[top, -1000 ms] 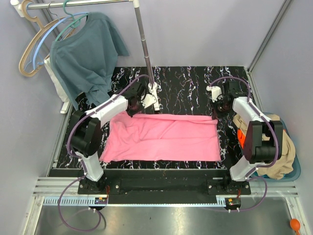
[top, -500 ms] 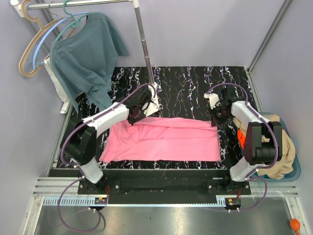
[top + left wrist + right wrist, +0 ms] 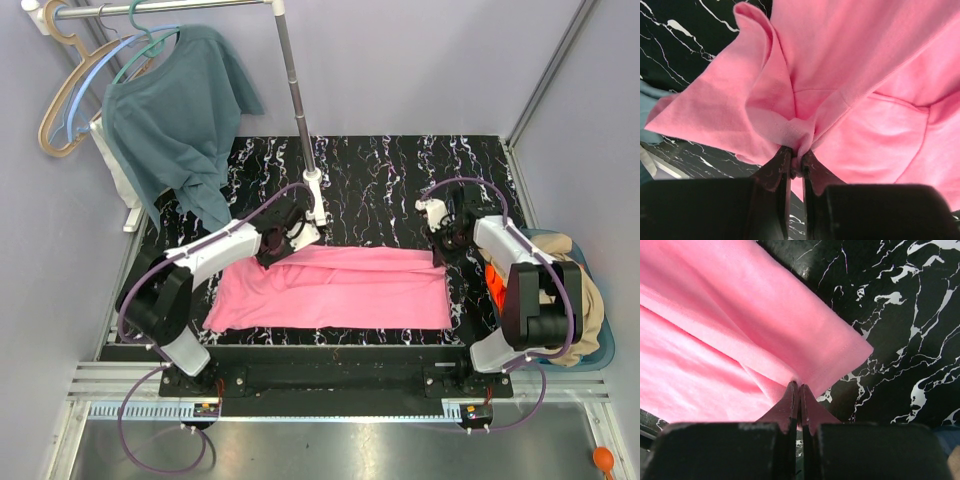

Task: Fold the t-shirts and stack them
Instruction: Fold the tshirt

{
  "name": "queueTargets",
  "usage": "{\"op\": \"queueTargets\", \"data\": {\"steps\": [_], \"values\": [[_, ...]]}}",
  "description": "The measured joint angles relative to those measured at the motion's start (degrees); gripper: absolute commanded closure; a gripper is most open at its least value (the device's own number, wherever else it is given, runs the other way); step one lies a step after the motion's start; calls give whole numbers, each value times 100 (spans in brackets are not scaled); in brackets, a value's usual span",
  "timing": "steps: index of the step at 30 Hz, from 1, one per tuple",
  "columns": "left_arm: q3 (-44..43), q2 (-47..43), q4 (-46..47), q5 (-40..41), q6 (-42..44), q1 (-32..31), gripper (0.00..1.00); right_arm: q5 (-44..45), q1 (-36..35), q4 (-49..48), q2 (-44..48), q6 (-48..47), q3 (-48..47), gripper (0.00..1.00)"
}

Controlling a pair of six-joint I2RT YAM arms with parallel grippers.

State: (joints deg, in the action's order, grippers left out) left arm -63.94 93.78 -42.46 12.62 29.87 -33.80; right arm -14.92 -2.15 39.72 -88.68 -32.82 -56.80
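The pink t-shirt (image 3: 340, 290) lies spread across the black marbled table. My left gripper (image 3: 272, 250) is shut on its far left edge, with bunched pink cloth (image 3: 790, 130) pinched between the jaws. My right gripper (image 3: 441, 252) is shut on the far right corner, with the hem (image 3: 830, 360) nipped between the jaws. Both hold the far edge lifted and drawn toward the near side. The tan-beige t-shirt (image 3: 570, 330) and the orange one (image 3: 493, 283) sit in a blue basket at the right.
A teal-blue shirt (image 3: 180, 120) hangs on a rack at the back left. The rack's pole foot (image 3: 315, 195) stands on the table just behind the left gripper. The blue basket (image 3: 606, 352) sits off the table's right edge.
Both grippers have moved toward the near side, pulling the shirt's far edge over the rest.
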Motion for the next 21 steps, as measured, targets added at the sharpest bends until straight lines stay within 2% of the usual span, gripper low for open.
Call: {"op": "queueTargets", "data": {"steps": [5, 9, 15, 21], "values": [[122, -221, -28, 20, -96, -92, 89, 50, -17, 15, 85, -22, 74, 100], [236, -269, -35, 31, -168, -166, 86, 68, -35, 20, 94, -33, 197, 89], [361, -267, -55, 33, -262, -238, 81, 98, -59, 20, 98, -35, 282, 55], [560, -269, -74, 31, -348, -302, 72, 199, -109, 76, 247, -46, 479, 53]]}}
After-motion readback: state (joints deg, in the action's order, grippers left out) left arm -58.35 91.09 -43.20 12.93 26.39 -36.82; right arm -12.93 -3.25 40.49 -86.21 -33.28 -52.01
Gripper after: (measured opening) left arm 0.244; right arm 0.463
